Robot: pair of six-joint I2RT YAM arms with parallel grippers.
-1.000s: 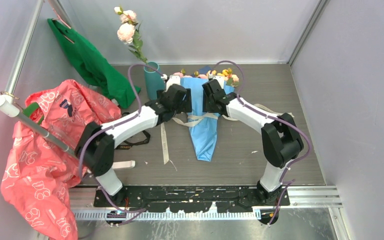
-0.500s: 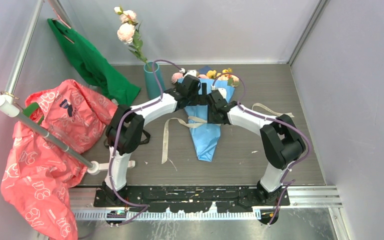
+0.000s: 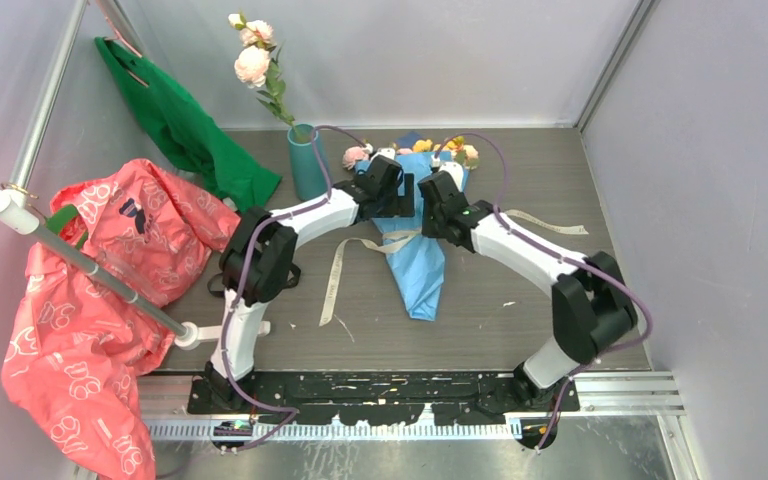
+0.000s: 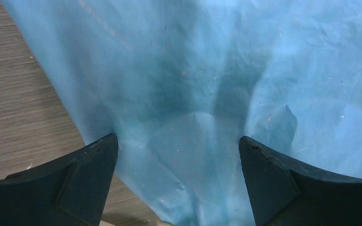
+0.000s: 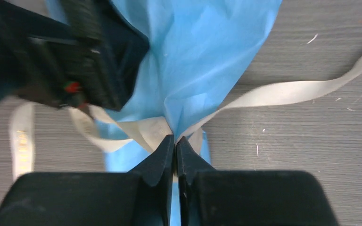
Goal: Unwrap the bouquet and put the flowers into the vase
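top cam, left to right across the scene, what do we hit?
pink plastic bag → vase → left ribbon tail → bouquet → right ribbon tail

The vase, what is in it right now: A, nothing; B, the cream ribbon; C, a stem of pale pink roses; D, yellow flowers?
C: in the top view a leafy stem of pale pink roses rises out of the vase.
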